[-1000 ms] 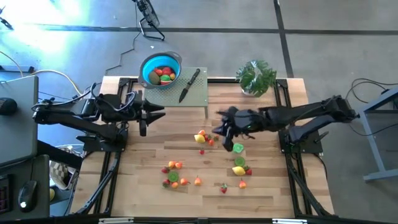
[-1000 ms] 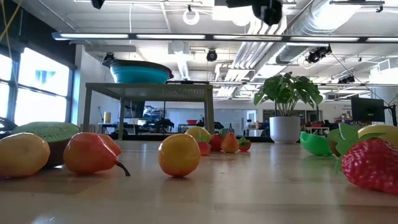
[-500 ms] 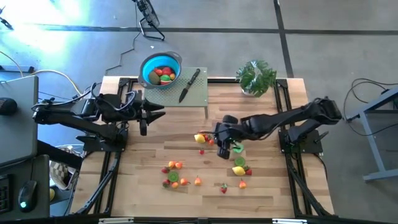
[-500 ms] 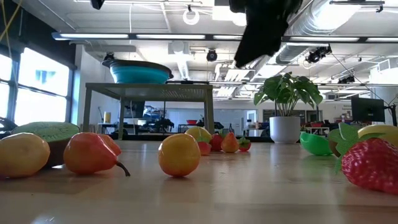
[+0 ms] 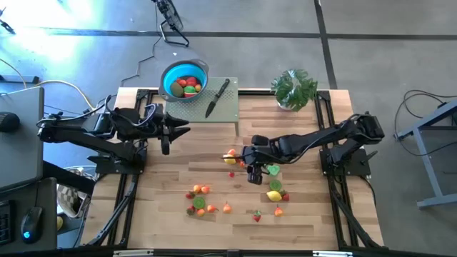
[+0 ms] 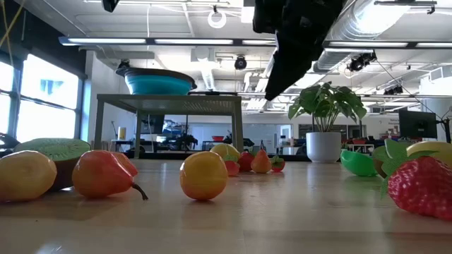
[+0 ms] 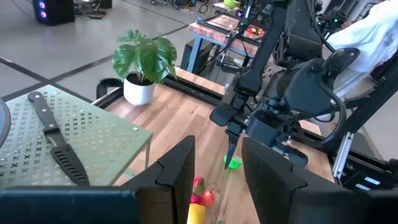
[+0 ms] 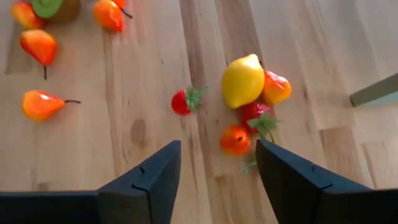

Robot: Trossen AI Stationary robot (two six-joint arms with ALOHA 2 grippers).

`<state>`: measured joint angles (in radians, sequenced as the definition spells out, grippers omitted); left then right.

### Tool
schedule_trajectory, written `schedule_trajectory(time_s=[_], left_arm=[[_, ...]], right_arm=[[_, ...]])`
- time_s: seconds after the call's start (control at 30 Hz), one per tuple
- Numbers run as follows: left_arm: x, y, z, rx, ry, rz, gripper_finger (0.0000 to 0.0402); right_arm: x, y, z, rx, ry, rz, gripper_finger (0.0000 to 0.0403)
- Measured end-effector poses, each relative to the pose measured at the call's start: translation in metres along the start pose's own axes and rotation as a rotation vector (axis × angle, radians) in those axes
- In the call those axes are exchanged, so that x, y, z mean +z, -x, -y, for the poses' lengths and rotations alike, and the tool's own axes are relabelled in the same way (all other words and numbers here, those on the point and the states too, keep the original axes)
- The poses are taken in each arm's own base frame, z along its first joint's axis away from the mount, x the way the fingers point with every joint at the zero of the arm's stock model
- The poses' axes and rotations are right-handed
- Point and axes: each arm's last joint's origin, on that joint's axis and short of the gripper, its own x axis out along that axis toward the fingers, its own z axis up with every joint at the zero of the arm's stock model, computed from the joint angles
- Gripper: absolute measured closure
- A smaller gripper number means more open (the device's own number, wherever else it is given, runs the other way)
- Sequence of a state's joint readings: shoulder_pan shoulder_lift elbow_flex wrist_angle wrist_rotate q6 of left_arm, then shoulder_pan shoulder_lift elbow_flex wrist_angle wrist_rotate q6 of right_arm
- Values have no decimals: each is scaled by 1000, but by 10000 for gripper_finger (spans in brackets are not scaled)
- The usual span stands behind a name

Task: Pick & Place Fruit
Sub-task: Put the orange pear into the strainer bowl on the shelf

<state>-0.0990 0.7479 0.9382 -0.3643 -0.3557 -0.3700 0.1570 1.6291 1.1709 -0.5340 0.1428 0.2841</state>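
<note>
While the left gripper (image 5: 166, 139) waits open by the stand, right gripper (image 5: 251, 171) hovers, jaws apart, above the lemon (image 8: 242, 81) cluster; approach step; next: descend, close on one fruit.

Ceiling strip lights (image 6: 212, 41) are glowing above exposed ducts (image 6: 385, 28). Daylight is coming through tall windows (image 6: 39, 99). A grey concrete floor (image 5: 371, 50) is surrounding the wooden table (image 5: 314, 214).

The right gripper (image 5: 251, 173) has come down beside the green piece (image 5: 273, 170), fingers apart
</note>
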Motion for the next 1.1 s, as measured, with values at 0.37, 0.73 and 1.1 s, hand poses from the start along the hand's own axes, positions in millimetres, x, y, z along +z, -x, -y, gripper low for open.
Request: schedule_trajectory(time_s=[0.37, 0.73, 1.1], left_arm=[[-1, -1, 0, 4, 1, -5, 273], [-1, -1, 0, 5, 25, -6, 273], [-1, -1, 0, 5, 25, -6, 273]], right_arm=[[-19, -17, 4, -1, 24, 2, 220], [-33, -34, 10, -2, -8, 90, 220], [-41, -42, 22, 6, -58, 105, 150]])
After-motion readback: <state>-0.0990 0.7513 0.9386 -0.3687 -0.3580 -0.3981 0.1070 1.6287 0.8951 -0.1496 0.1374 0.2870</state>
